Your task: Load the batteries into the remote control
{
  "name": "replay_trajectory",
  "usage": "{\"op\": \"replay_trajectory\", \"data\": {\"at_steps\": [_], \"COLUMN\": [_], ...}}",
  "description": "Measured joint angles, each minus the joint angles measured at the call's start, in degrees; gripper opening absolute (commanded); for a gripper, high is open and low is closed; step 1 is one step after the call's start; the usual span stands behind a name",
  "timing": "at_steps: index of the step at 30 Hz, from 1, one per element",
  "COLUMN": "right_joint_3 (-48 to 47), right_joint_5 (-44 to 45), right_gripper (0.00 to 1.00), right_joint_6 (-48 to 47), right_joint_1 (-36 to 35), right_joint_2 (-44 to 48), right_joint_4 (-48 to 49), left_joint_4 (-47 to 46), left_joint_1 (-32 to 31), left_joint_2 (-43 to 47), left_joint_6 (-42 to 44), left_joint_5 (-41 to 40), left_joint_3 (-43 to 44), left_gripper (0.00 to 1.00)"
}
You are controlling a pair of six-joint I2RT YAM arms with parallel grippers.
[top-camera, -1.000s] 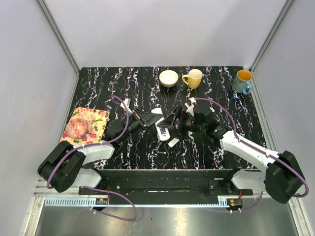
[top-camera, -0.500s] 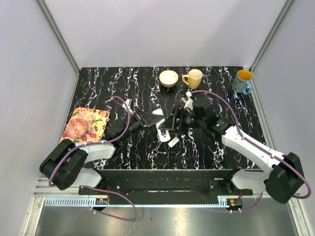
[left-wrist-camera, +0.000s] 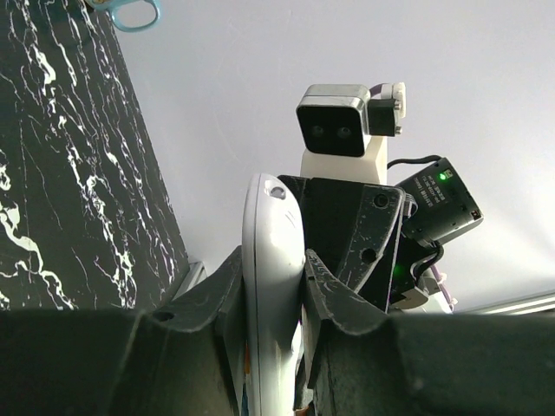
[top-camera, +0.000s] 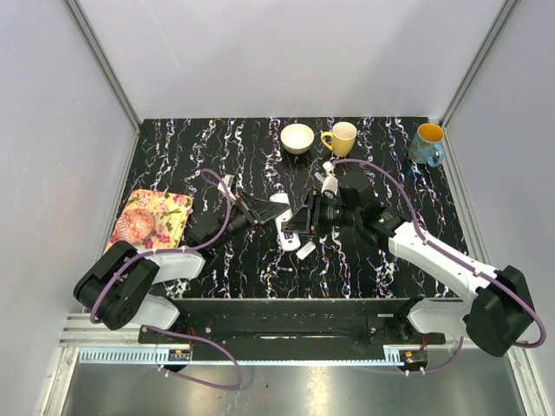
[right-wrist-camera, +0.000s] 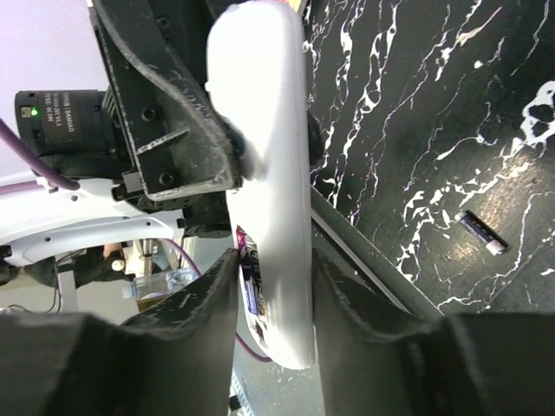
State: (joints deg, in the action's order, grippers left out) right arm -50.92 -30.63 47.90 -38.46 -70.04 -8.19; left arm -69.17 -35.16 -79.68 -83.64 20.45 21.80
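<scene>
The white remote control point(top-camera: 283, 222) is held off the black marbled table point(top-camera: 217, 156) between both arms. My left gripper point(left-wrist-camera: 271, 260) is shut on the remote control point(left-wrist-camera: 269, 243), pinching its broad front and back. The right gripper point(right-wrist-camera: 274, 260) has come over the other end, and its fingers are closing around the remote control point(right-wrist-camera: 264, 130). A purple battery point(right-wrist-camera: 248, 279) sits in the remote's recess, against my right gripper's left finger. One more battery point(right-wrist-camera: 481, 234), dark with a pale tip, lies loose on the table.
A small white cover piece point(top-camera: 305, 251) lies on the table just below the remote. At the back stand a cream bowl point(top-camera: 297, 138), a yellow mug point(top-camera: 341, 138) and a blue mug point(top-camera: 427, 144). A floral cloth point(top-camera: 152, 221) lies at the left.
My right gripper has stayed over the remote's end and its jaws have narrowed from wide open onto the remote. The left gripper has kept its hold.
</scene>
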Motion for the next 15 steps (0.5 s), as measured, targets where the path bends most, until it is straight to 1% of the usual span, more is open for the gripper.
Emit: {"op": "replay_trajectory", "data": {"at_steps": [8, 9, 11, 12, 13, 15], "right_joint_3": [1.46, 1.53, 1.60, 1.64, 1.68, 1.66], "right_joint_5": [-1.01, -1.16, -1.44, -1.49, -1.49, -1.42], "right_gripper": [0.38, 0.43, 0.56, 0.64, 0.79, 0.89], "right_joint_6": [1.18, 1.29, 1.46, 1.51, 1.51, 1.77], "right_joint_1": [0.28, 0.28, 0.35, 0.35, 0.35, 0.35], "right_joint_2": [-1.14, -1.14, -1.14, -1.14, -1.14, -1.16], "right_joint_4": [2.84, 2.99, 3.26, 3.43, 3.28, 2.54], "left_joint_4": [0.20, 0.20, 0.20, 0.15, 0.02, -0.87], "left_joint_1": [0.42, 0.42, 0.46, 0.44, 0.42, 0.26], "left_joint_2": [-1.53, -1.53, -1.53, -1.53, -1.51, -1.36], "left_joint_6": [-1.29, -1.38, -1.49, -1.64, -1.79, -1.75], "left_joint_5": [0.42, 0.46, 0.55, 0.63, 0.72, 0.79], "left_joint_3": [0.00, 0.00, 0.00, 0.00, 0.00, 0.00], "left_gripper": [0.00, 0.00, 0.00, 0.00, 0.00, 0.00]}}
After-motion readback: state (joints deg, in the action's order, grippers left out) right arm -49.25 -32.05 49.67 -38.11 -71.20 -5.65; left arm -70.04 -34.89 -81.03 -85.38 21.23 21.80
